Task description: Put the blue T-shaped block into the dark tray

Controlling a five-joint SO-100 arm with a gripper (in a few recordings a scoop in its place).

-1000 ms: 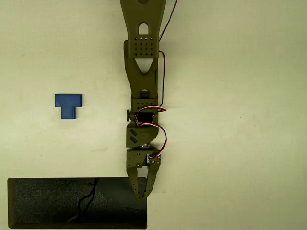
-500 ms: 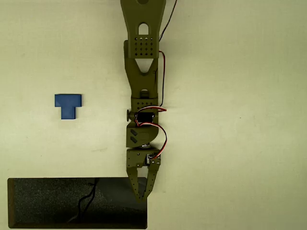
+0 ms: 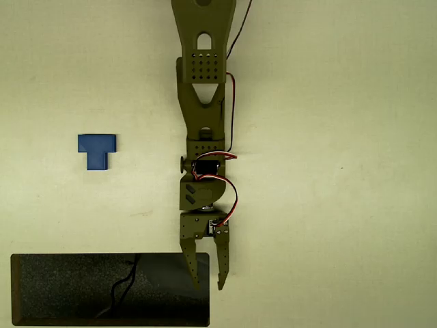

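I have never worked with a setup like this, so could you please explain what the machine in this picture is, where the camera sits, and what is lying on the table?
The camera looks straight down from above. The long olive-green thing coming in from the top edge is a small robot arm, with red and black wires along its joints. At its lower end is its gripper, a two-finger claw; the fingers stand apart with nothing between them. On the pale table lie two things: a blue T-shaped block at the left, well clear of the arm, and a dark tray along the bottom edge, with a thin dark wiggly line inside. The gripper's tips hang over the tray's right end.
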